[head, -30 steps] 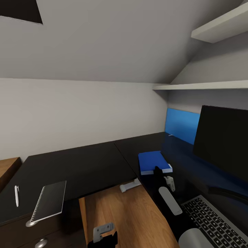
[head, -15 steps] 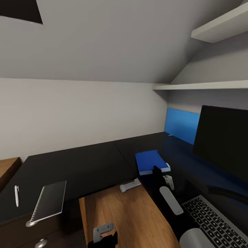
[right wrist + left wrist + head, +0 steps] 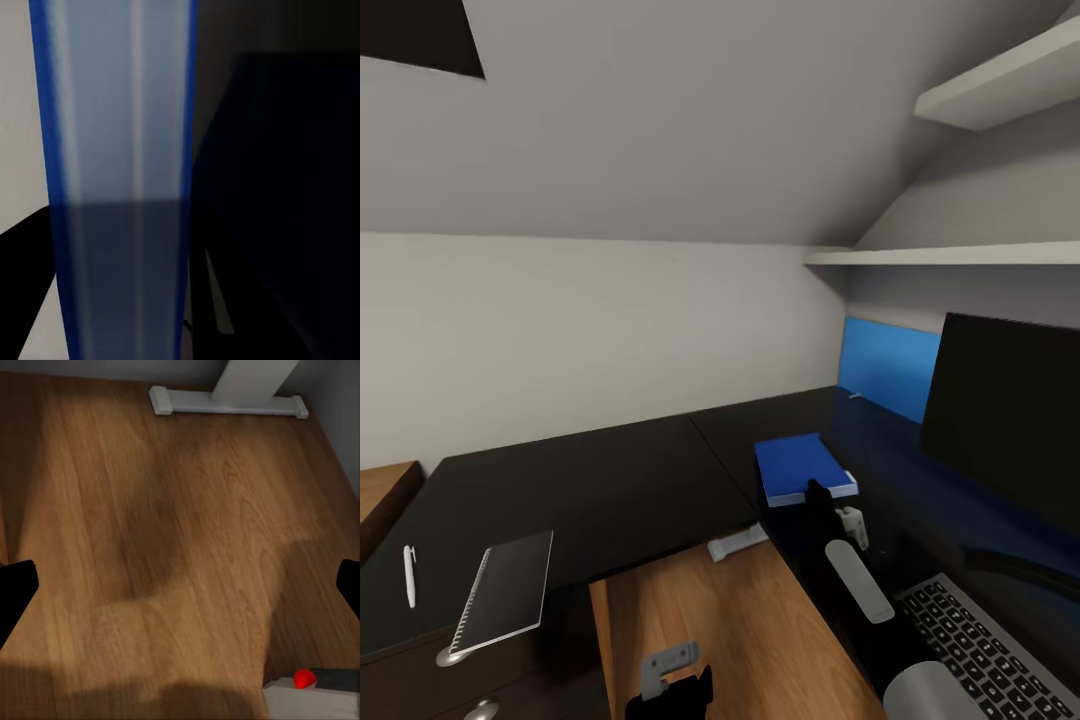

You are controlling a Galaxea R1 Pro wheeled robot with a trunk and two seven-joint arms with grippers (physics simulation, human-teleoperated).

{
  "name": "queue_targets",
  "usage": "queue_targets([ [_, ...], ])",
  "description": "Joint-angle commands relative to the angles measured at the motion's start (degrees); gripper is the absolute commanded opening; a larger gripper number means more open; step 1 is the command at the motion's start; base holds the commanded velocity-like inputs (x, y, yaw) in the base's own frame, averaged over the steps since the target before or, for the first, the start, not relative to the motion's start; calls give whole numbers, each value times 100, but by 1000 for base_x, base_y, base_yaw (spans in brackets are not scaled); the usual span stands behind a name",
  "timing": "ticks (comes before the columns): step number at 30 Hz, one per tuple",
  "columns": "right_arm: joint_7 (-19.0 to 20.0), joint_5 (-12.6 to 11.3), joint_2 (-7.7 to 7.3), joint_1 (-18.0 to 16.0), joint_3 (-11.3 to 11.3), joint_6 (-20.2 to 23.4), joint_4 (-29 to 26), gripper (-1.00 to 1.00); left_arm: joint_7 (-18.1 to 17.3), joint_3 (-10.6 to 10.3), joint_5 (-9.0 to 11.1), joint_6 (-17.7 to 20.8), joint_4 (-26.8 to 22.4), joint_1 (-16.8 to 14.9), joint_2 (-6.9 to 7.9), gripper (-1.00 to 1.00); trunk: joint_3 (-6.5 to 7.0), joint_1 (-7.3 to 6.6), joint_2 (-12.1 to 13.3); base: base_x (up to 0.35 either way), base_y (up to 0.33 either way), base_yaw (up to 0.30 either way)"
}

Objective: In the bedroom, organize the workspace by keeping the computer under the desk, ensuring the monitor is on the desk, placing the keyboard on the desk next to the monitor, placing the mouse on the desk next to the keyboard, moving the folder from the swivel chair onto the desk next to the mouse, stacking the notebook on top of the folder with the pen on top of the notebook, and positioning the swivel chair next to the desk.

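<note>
The blue folder (image 3: 800, 465) lies on the black desk (image 3: 610, 480), left of the monitor (image 3: 1010, 410). My right gripper (image 3: 822, 492) is shut on the folder's near edge; in the right wrist view the folder's pale, blue-rimmed edge (image 3: 112, 150) stands close up between dark fingers (image 3: 22, 300). The keyboard (image 3: 990, 655) lies in front of the monitor, beside my right arm. At the desk's left end the dark notebook (image 3: 505, 595) rests with the white pen (image 3: 408, 575) next to it. My left gripper (image 3: 675, 685) hangs open, low over the wood floor (image 3: 180, 510).
The desk's white leg foot (image 3: 738, 542) (image 3: 225, 401) stands on the floor between the desk's two wings. Drawer knobs (image 3: 452, 652) show under the notebook. A light-wood chest (image 3: 380, 495) adjoins the desk's left end. White shelves (image 3: 960, 250) and a blue wall panel (image 3: 888, 365) sit behind the monitor.
The right gripper nudged the folder slightly left and farther onto the desk. The head view tilted up a little. The left arm moved slightly right and forward; the notebook and pen stayed put.
</note>
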Motion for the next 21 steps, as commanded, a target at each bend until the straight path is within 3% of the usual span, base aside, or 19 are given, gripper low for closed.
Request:
queue_targets([
  [1, -16, -56, -3, -6, 19, -47, -5, -100, 21, -16, 45, -40, -7, -9, 3, 100, 12, -23, 38, 0, 0, 0],
  [5, -16, -59, -3, -9, 19, -47, -5, -100, 20, -16, 52, -41, -7, -9, 2, 100, 84, -111, 198, 0, 0, 0],
  [21, 35, -70, 9, -11, 29, -58, 40, -100, 20, -32, 46, -40, -7, -9, 2, 100, 84, -111, 198, 0, 0, 0],
])
